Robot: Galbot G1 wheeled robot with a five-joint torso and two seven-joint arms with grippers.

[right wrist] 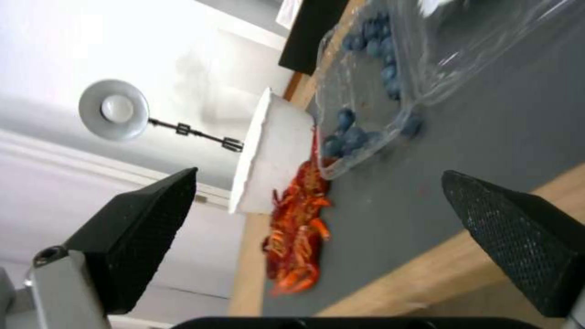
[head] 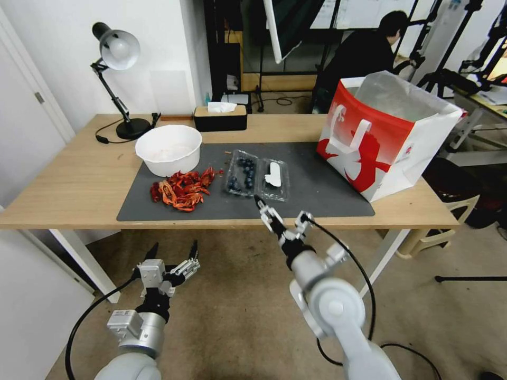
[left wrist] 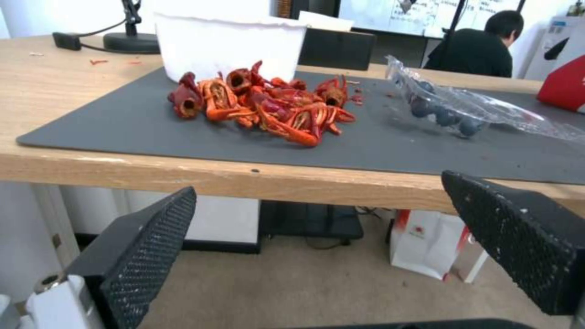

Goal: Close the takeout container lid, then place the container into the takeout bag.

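Our right gripper (head: 281, 210) hangs wide open at the table's (head: 79, 179) front edge, just short of the container (head: 243, 172). It lies open on the mat (head: 317, 184), its lid (head: 274, 180) flat beside the berries. The bag (head: 388, 134) stands farther right. Our left gripper (head: 171, 253) waits low, also open.

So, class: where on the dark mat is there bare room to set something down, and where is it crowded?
Bare: the mat strip between the open takeout container and the takeout bag, and its front edge, where the open right gripper hovers. Crowded: the left part, with the white bowl, crayfish shells and container close together.
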